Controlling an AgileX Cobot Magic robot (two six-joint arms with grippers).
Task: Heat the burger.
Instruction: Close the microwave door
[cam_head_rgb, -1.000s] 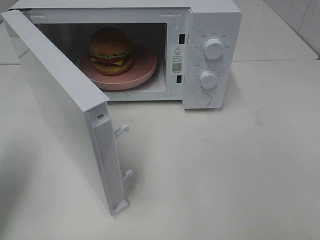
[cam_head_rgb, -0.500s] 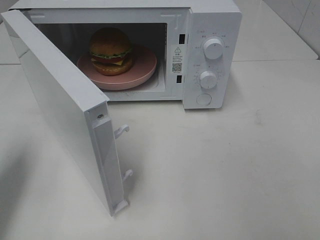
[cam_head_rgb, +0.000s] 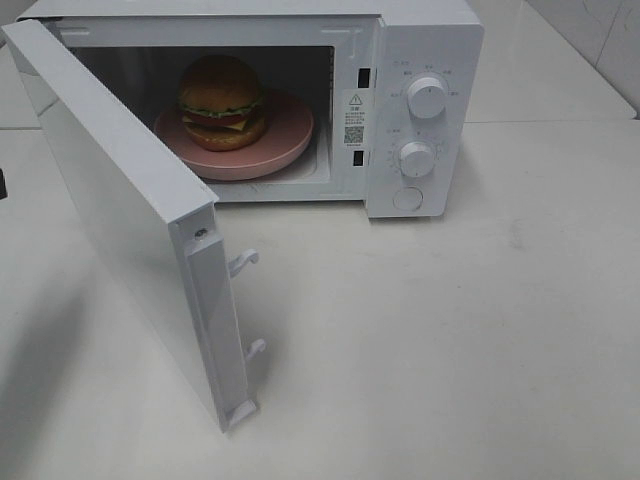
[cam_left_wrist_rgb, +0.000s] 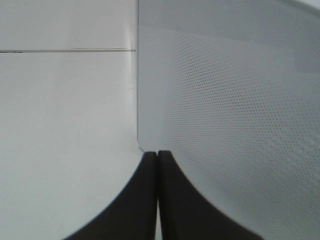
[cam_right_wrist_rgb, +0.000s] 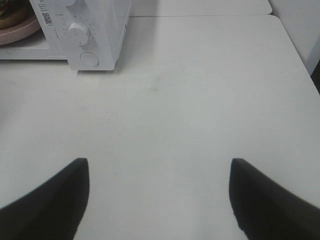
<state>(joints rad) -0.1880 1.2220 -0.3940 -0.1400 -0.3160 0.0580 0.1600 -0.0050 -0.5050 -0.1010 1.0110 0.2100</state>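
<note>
Burger (cam_head_rgb: 221, 100) sits on the pink plate (cam_head_rgb: 290, 140) inside the microwave (cam_head_rgb: 420, 40), so loading looks done; left to do: shut the door (cam_head_rgb: 120, 230) and set the timer knob (cam_head_rgb: 416, 158); left gripper (cam_left_wrist_rgb: 158, 154) is pressed together empty beside the door, right gripper (cam_right_wrist_rgb: 159, 165) spread above the table (cam_right_wrist_rgb: 200, 100).

Up high, the microwave (cam_head_rgb: 425, 40) is getting its top clipped by the frame, and the print round the dials (cam_head_rgb: 427, 98) is coming out too tiny to read. In the right wrist view the burger (cam_right_wrist_rgb: 10, 12) is barely peeking in at the corner.
</note>
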